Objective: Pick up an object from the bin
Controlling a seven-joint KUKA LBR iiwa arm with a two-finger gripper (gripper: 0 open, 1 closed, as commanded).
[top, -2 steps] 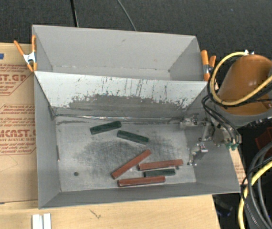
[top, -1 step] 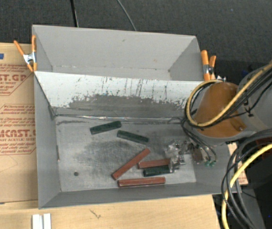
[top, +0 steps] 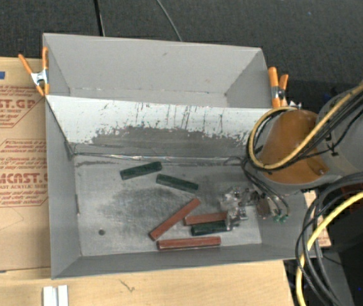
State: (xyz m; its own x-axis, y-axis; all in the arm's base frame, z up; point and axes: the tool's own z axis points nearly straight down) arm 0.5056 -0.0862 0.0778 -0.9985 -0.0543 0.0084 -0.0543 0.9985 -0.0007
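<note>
My gripper (top: pixel 235 208) is low in the bin's right front part, at the right ends of two short bars. One is a reddish-brown bar (top: pixel 204 220). The other is a dark green bar (top: pixel 207 230) lying just in front of it. Both lie flat on the bin floor, and the gripper touches or overlaps their right ends. A longer reddish-brown bar (top: pixel 174 220) lies diagonally to their left.
Another reddish-brown bar (top: pixel 189 242) lies along the front wall. Two dark green bars (top: pixel 140 169) (top: pixel 177 183) lie farther back, in the middle of the floor. The arm, with its orange cover and cables, stands over the bin's right wall.
</note>
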